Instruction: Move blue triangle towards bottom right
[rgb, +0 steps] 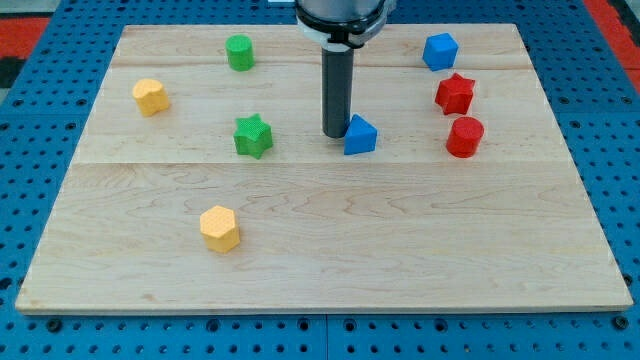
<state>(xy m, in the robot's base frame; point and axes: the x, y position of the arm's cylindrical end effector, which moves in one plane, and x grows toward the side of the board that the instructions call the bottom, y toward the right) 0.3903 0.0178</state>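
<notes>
The blue triangle lies on the wooden board, a little right of the middle and in the upper half. My tip stands on the board right at the triangle's left side, touching or almost touching it. The dark rod rises straight up from there to the view's top edge.
A green star lies left of my tip. A green cylinder and a yellow block are at the upper left. A yellow hexagonal block is at lower left. A blue cube, a red star and a red cylinder are at the right.
</notes>
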